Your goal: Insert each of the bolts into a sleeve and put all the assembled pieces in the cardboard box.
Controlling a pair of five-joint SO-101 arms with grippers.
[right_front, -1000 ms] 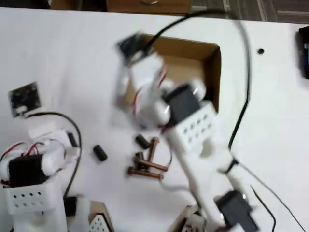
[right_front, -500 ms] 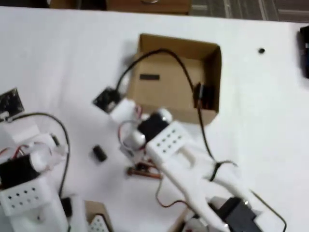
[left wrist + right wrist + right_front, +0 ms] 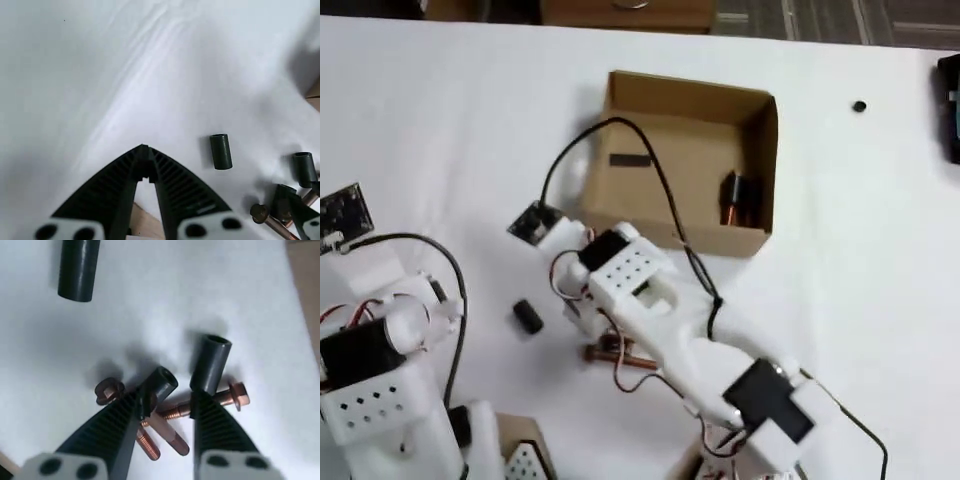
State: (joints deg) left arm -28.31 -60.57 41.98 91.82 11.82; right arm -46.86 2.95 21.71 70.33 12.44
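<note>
In the right wrist view my right gripper (image 3: 172, 402) stands open, low over a pile of copper bolts (image 3: 170, 435). One bolt (image 3: 235, 394) lies with its shank between the two fingers. Two black sleeves (image 3: 211, 364) (image 3: 161, 382) sit at the fingertips and a third sleeve (image 3: 79, 270) lies farther off. The high view has the right arm (image 3: 640, 300) over the bolts (image 3: 610, 352), with a lone sleeve (image 3: 527, 316) beside it. The cardboard box (image 3: 620, 95) holds two assembled pieces (image 3: 735, 200). My left gripper (image 3: 145, 152) is shut and holds nothing, short of a sleeve (image 3: 220, 151).
The left arm (image 3: 380, 380) rests at the near left corner of the white table. A small black part (image 3: 860, 106) lies at the far right, and a dark object (image 3: 950, 105) is at the right edge. A cable (image 3: 650, 165) arcs over the box's left side.
The right arm has swung back from over the box and dropped onto the bolt pile, leaving the assembled pieces showing in the box. The left arm shifted slightly toward the left edge.
</note>
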